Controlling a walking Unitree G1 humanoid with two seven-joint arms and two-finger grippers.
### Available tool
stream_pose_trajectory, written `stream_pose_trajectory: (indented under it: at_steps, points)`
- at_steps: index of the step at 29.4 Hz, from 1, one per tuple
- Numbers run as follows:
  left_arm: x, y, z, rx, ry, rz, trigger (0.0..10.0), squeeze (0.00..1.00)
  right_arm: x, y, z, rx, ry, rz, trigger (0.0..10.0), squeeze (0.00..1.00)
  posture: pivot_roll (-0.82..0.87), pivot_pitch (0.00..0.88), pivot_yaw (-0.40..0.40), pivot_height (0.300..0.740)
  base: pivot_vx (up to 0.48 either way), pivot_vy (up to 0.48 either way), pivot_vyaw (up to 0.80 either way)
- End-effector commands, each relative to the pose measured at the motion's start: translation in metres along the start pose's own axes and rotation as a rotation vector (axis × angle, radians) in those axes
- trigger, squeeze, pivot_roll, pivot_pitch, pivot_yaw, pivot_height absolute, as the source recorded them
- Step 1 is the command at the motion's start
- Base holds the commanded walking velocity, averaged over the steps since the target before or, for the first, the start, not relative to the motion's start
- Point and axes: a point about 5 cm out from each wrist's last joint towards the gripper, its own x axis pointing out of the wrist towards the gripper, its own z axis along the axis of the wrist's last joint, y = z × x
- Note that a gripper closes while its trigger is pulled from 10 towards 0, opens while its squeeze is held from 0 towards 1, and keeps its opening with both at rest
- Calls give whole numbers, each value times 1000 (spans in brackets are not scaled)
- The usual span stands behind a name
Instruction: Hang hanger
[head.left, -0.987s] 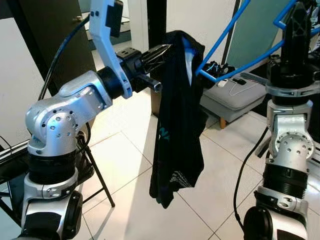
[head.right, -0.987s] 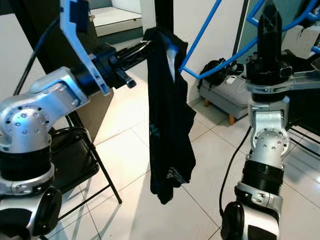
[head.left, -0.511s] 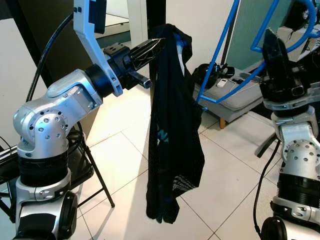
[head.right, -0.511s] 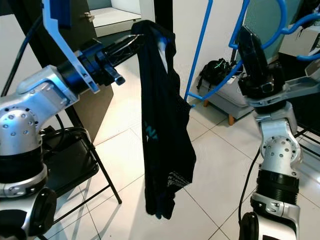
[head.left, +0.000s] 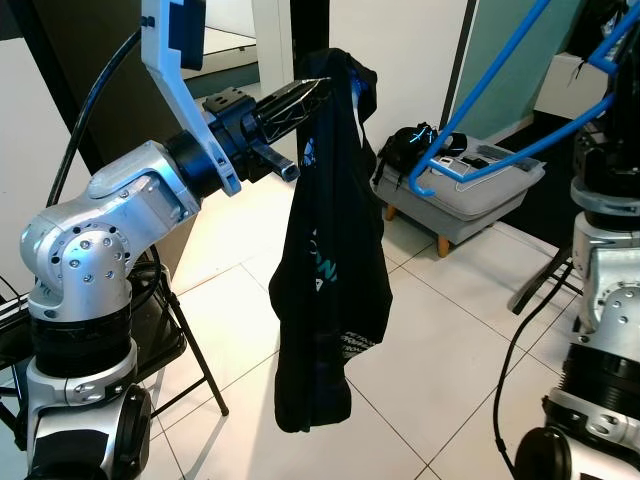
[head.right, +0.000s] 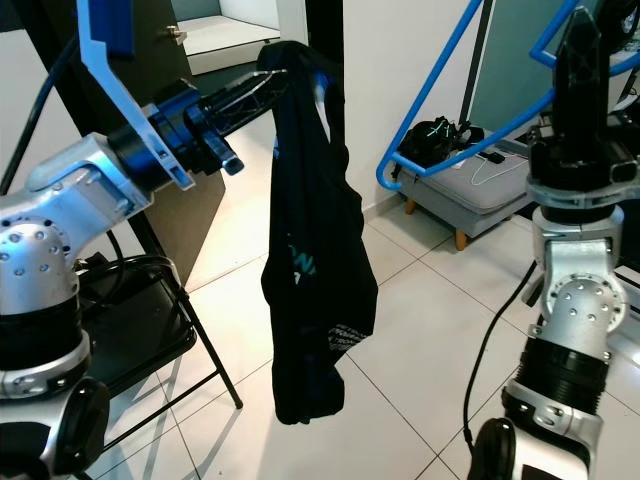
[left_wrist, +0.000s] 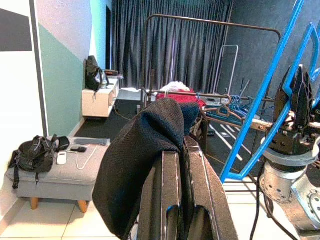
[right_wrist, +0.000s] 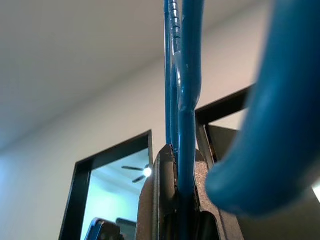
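Note:
A black garment (head.left: 330, 290) hangs limp from its top edge, and my left gripper (head.left: 318, 88) is shut on that edge at chest height. In the left wrist view the cloth (left_wrist: 145, 165) drapes over the closed fingers (left_wrist: 172, 200). My right gripper (head.right: 581, 25) points straight up at the right, shut on a blue hanger (head.left: 476, 92). The hanger's wire (right_wrist: 187, 100) runs between that gripper's fingers. The hanger slants down to the left, and its rounded end (head.right: 385, 175) hangs free, a short way right of the garment and not touching it.
A grey padded stool (head.left: 470, 200) with a black bag (head.left: 405, 150) and small items stands behind the garment. A black folding chair (head.left: 170, 330) sits by my left side. A dark pillar (head.left: 310, 30) rises behind. A clothes rail (left_wrist: 210, 22) with hangers stands across the room.
The hanger's end, which touched the garment's collar a second ago, has drawn away to the right. My right gripper tilted left and is back upright. The garment's lower part has swung and bunched.

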Motion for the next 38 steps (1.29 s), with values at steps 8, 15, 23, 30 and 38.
stream_pose_trajectory:
  at_steps: [8,15,23,30,38]
  points:
    - [2,-9,0,-24,-29,-45,10000,0,15,-12,-11,-16,-61,-67,10000,0,40,16,21,740,0,0,0]
    - [5,-14,-5,-42,-18,-59,10000,0,17,-12,-17,20,-65,-57,10000,0,41,17,20,740,0,0,0]
    - [12,-16,-12,-51,-9,-54,10000,0,20,-5,-27,109,-63,-12,10000,0,41,17,21,740,0,0,0]
    - [12,-10,-12,-41,-4,-29,10000,0,20,-1,-27,124,-60,8,10000,0,37,17,24,740,0,0,0]
    - [10,-7,-13,-30,4,-19,10000,0,19,-2,-23,115,-55,8,10000,0,38,12,23,740,0,0,0]
